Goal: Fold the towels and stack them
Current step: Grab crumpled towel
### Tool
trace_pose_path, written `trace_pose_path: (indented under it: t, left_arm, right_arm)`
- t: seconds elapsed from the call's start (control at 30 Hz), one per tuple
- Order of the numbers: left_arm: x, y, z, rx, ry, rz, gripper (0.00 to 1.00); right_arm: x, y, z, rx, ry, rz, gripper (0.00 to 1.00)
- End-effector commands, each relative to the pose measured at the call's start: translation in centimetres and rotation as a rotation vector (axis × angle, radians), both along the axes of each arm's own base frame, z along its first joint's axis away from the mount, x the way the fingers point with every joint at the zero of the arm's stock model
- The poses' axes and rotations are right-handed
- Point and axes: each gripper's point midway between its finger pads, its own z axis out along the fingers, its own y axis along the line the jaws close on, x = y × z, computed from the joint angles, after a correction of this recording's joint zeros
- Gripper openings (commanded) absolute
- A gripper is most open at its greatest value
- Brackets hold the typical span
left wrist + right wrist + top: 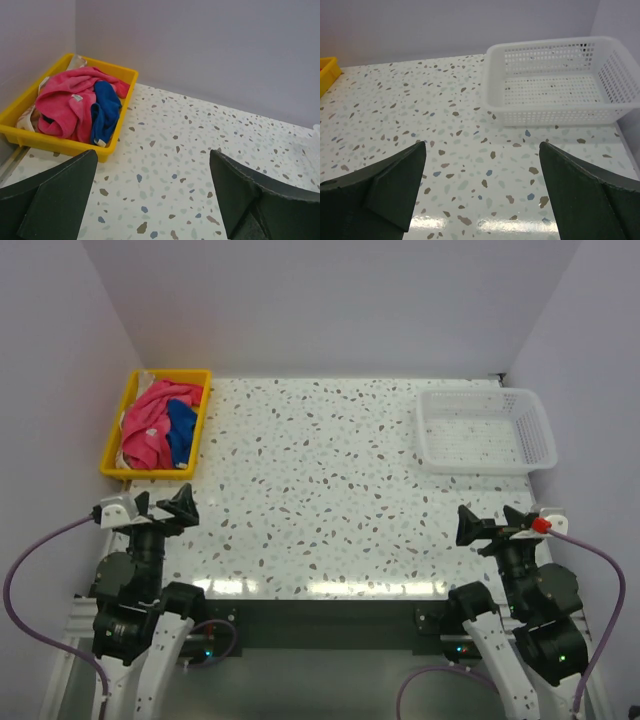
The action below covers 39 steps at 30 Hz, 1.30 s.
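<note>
Speckled terrazzo table (320, 490) with unfolded towels (160, 410) at ten o'clock.
A white mesh plastic basket (480, 466) sat at two o'clock; a yellow rectangular plastic tray (150, 474) held the crumpled hot-pink towel (145, 435) touching the royal-blue towel (181, 430); left gripper (163, 506) and right gripper (493, 523) had jaws apart.

A yellow plastic tray (148, 475) sat at the far left corner of a speckled white table (320, 500), close to the left wall. A white mesh basket (480, 462) stood at the far right corner, well apart from the tray. Plain pale walls (330, 310) enclosed the table on three sides.
</note>
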Motion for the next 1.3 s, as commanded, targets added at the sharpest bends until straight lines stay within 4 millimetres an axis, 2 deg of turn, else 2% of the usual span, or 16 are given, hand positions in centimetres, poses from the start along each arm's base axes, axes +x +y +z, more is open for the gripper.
trace_pose_path:
  t: [0.0, 0.1, 0.17, 0.27, 0.37, 0.47, 0.5, 0.57, 0.6, 0.67, 0.7, 0.8, 0.9, 0.97, 1.07, 1.27]
  left_arm:
    - [1.3, -0.6, 0.3, 0.008, 0.022, -0.021, 1.0]
    - [2.4, -0.9, -0.3, 0.005, 0.074, -0.02, 1.0]
    - [2.9, -0.6, 0.1, -0.01, 0.085, 0.005, 1.0]
    - [4.9, -0.6, 0.3, -0.025, 0.112, 0.027, 1.0]
    - [7.3, -0.3, 0.4, -0.045, 0.152, 0.082, 1.0]
    - [10.3, 0.2, -0.6, -0.073, 0.237, 0.158, 1.0]
    - [12.0, 0.1, -1.4, -0.064, 0.295, 0.174, 1.0]
    - [13.8, 0.6, -2.4, -0.078, 0.353, 0.225, 0.98]
    - [15.6, 0.8, -3.4, -0.071, 0.414, 0.244, 0.98]
    - [17.3, 2.4, -4.5, -0.101, 0.465, 0.304, 0.98]
    - [19.1, 2.9, -5.7, -0.106, 0.512, 0.321, 0.98]
    - [22.4, 4.4, -7.6, -0.119, 0.561, 0.352, 0.97]
    - [24.8, 6.6, -9.4, -0.137, 0.61, 0.406, 0.96]
    - [25.6, 8.6, -11.3, -0.148, 0.654, 0.46, 0.96]
    - [26.4, 11.2, -11.8, -0.172, 0.655, 0.515, 0.95]
    - [27.5, 13.8, -13.6, -0.163, 0.678, 0.561, 0.93]
  right_arm:
    - [0.0, 0.2, 1.1, 0.02, -0.028, 0.01, 0.99]
    - [0.1, 0.0, 1.3, 0.012, -0.016, -0.002, 0.99]
    - [0.4, -0.1, 1.1, 0.024, 0.009, -0.019, 0.99]
    - [0.9, 0.1, 1.1, 0.016, 0.023, -0.016, 0.99]
    - [1.5, 0.3, 0.7, 0.003, 0.048, -0.016, 0.99]
    - [2.1, 0.9, -0.2, -0.022, 0.09, 0.013, 0.99]
    - [2.2, 1.1, -0.2, -0.028, 0.094, 0.024, 0.99]
    - [2.5, 1.6, -0.5, -0.037, 0.111, 0.046, 0.99]
    - [2.6, 1.8, -0.4, -0.036, 0.108, 0.053, 0.99]
    - [2.9, 2.0, -0.4, -0.047, 0.104, 0.06, 0.99]
    - [3.1, 2.1, -0.5, -0.051, 0.112, 0.063, 0.99]
    - [3.6, 2.7, -0.9, -0.057, 0.124, 0.086, 0.99]
    - [4.1, 3.6, -1.4, -0.057, 0.143, 0.128, 0.99]
    - [4.5, 4.2, -2.0, -0.056, 0.175, 0.152, 0.99]
    - [5.3, 4.8, -2.9, -0.065, 0.231, 0.17, 0.99]
    - [6.4, 5.8, -4.5, -0.069, 0.345, 0.19, 0.99]
